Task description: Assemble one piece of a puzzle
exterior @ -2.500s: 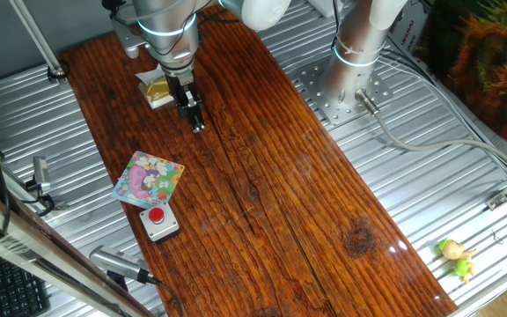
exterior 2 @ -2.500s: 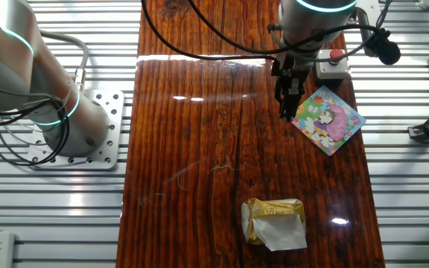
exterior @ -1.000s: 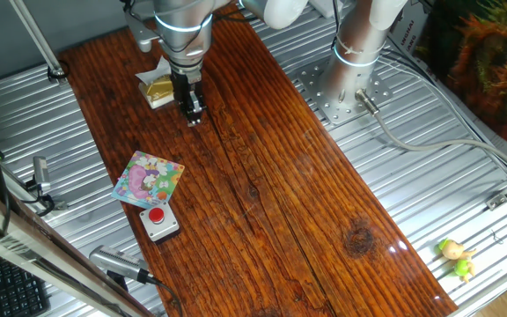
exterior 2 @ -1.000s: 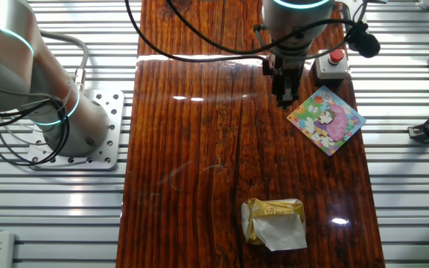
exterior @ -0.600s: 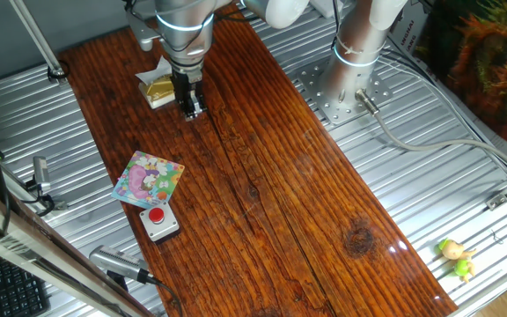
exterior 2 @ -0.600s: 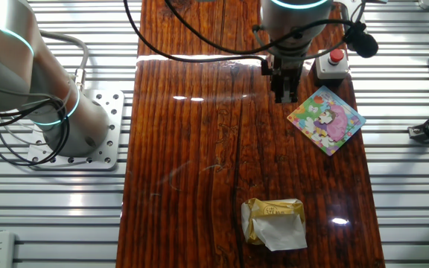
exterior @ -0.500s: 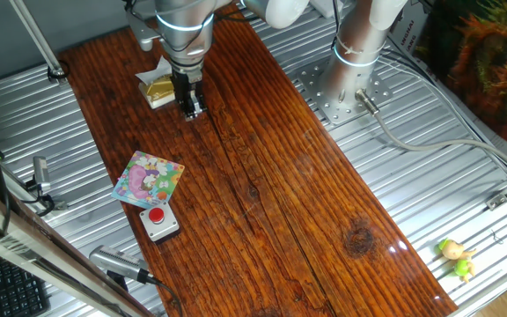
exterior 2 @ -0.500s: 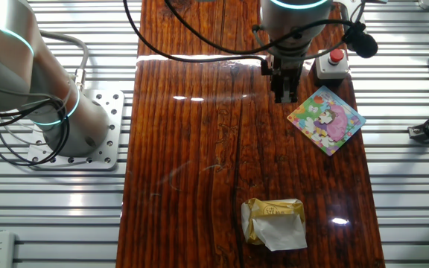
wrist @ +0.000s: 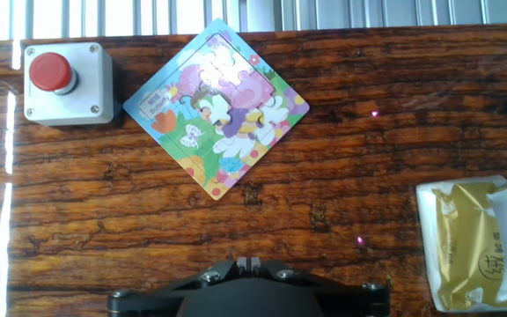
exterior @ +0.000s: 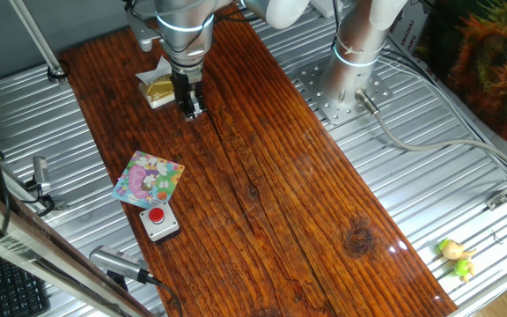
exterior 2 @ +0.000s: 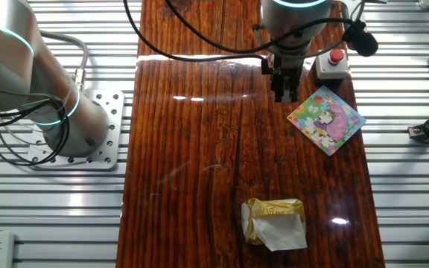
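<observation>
Gripper (exterior 2: 284, 95) pointing straight down above the table (exterior 2: 199, 186), fingers together, empty, beside the puzzle (exterior 2: 326, 119)

yellow packet (wrist: 469, 246): cut off by right edge in hand view
jaws: tips visible in hand view
keyboard (exterior: 3, 286): cropped at corner

— How many puzzles lie on the wooden table (exterior: 306, 202)?
— One puzzle (wrist: 216, 107), near one long edge.
— And button boxes?
— One grey box (wrist: 67, 83), bearing one red button (wrist: 49, 71), just beside the puzzle.
— Anything else?
— One yellow-and-white packet (exterior 2: 275, 222). Off the table, one small green-and-yellow toy (exterior: 457, 257).
</observation>
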Controlling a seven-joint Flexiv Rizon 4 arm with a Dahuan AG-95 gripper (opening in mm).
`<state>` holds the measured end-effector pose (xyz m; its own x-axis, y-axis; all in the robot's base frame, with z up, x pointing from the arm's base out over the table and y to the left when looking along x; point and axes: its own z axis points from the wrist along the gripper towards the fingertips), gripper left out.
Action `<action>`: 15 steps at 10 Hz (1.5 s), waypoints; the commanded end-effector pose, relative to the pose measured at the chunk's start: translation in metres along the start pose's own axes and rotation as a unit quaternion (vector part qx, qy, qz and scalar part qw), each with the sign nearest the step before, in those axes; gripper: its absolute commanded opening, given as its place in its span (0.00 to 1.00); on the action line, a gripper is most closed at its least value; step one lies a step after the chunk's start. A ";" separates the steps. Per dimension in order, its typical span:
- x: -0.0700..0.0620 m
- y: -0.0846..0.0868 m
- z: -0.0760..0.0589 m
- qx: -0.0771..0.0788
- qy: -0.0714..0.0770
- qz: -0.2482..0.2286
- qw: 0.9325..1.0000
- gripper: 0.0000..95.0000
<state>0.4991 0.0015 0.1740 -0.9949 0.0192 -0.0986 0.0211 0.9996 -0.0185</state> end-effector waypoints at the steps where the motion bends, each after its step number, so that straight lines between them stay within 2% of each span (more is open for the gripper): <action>1: -0.001 0.000 0.001 -0.001 -0.002 0.000 1.000 0.00; 9: -0.002 0.000 0.001 -0.001 -0.001 -0.001 1.000 0.00; 10: -0.011 -0.001 0.006 -0.001 -0.003 -0.005 1.000 0.00; 12: -0.062 0.003 0.023 -0.003 0.002 -0.005 1.000 0.00; 13: -0.081 0.005 0.032 -0.003 0.003 -0.004 1.000 0.00; 14: -0.086 0.006 0.035 -0.003 0.003 -0.005 1.000 0.00; 15: -0.102 0.006 0.054 -0.005 -0.001 -0.007 1.000 0.00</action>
<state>0.6036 0.0060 0.1323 -0.9956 0.0052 -0.0935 0.0057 1.0000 -0.0051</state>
